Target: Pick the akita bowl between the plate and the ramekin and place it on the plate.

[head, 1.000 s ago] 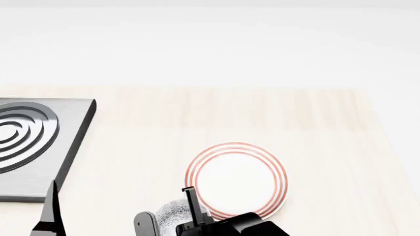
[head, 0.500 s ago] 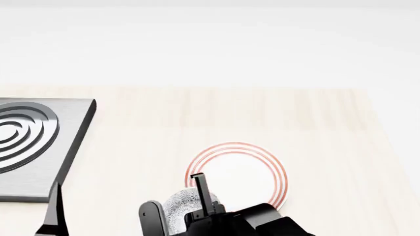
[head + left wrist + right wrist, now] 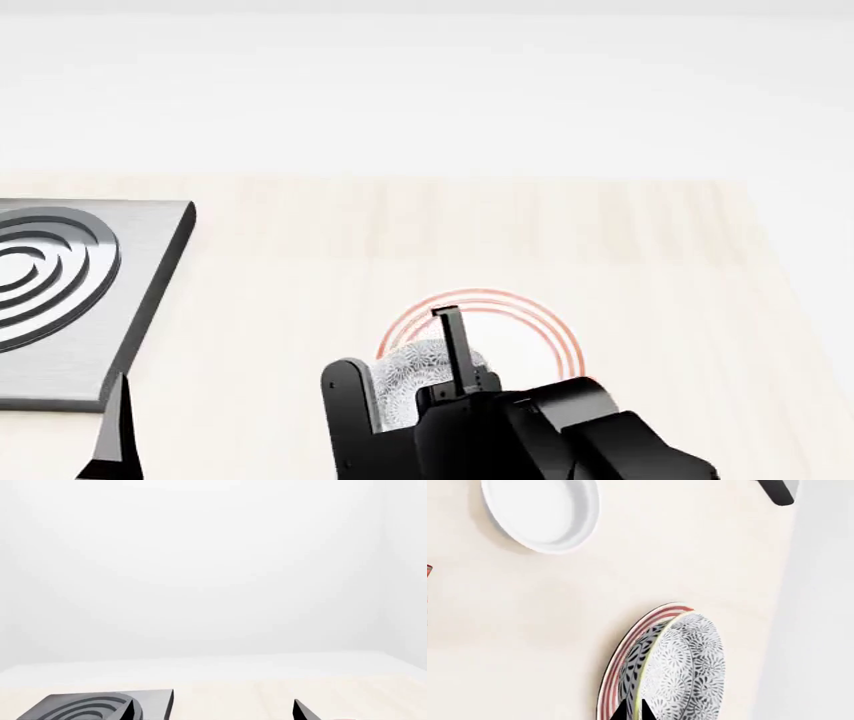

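Note:
My right gripper (image 3: 400,375) is shut on the rim of the grey-and-white speckled akita bowl (image 3: 414,362) and holds it tilted over the near-left part of the plate (image 3: 541,318), a white disc with red rings. In the right wrist view both fingertips (image 3: 624,712) pinch the akita bowl (image 3: 690,665) at its thin rim, and a red-ringed band curves along its side. The white ramekin (image 3: 540,512) stands on the table nearer to me than the bowl. My left gripper (image 3: 213,716) is open and holds nothing; only its tip (image 3: 114,430) shows low at the left of the head view.
A grey square slab with concentric ring grooves (image 3: 67,290) lies at the table's left, also in the left wrist view as the grey slab (image 3: 100,707). Light wooden tabletop (image 3: 534,230) stretches behind the plate to the far edge.
My right gripper has moved away from me and slightly right with the akita bowl, from beside the plate's near-left edge to over the plate. The left gripper barely shifted.

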